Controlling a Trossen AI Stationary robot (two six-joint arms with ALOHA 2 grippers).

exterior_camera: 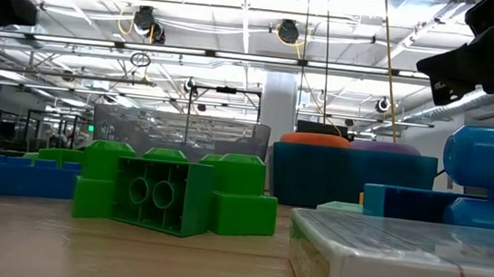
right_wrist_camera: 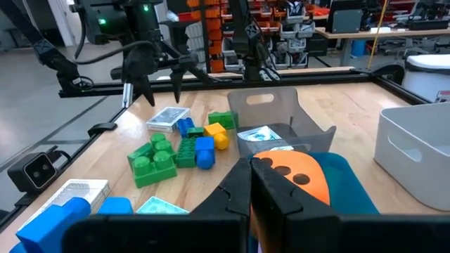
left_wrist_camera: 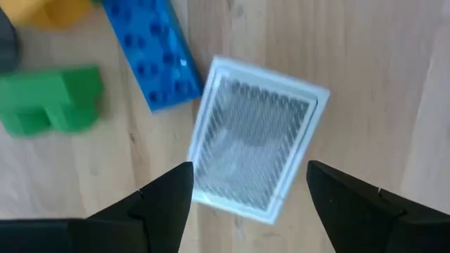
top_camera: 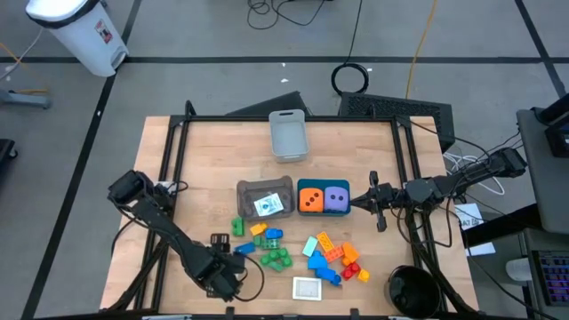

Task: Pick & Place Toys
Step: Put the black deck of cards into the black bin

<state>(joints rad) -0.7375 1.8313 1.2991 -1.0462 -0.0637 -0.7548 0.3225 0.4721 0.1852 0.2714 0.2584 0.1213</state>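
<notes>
A flat white-edged card (left_wrist_camera: 254, 140) lies on the table next to a blue brick (left_wrist_camera: 151, 53) and a green brick (left_wrist_camera: 49, 100). My left gripper (left_wrist_camera: 249, 186) hangs open above the card, pointing down, one finger past each side and clear of it; the right wrist view shows the gripper (right_wrist_camera: 162, 95) above the card (right_wrist_camera: 167, 118). In the high view the left gripper (top_camera: 224, 262) is at the near left. My right gripper (top_camera: 358, 203) is shut and level at the right wall of the teal bin (top_camera: 323, 212), which holds an orange die (top_camera: 310, 197) and a purple die (top_camera: 336, 197). My right gripper's shut fingertips (right_wrist_camera: 250, 184) stand at the teal bin's right wall (right_wrist_camera: 351, 186), level, coming from the table's right. Whether they touch it I cannot tell.
A grey bin (top_camera: 249, 191) with a card inside stands left of the teal bin; a pale grey bin (top_camera: 288, 135) stands farther back. Loose bricks (top_camera: 331, 256) lie near the front, with a white card (top_camera: 307, 287) at the front edge and a dark round thing (top_camera: 413, 289) at the front right.
</notes>
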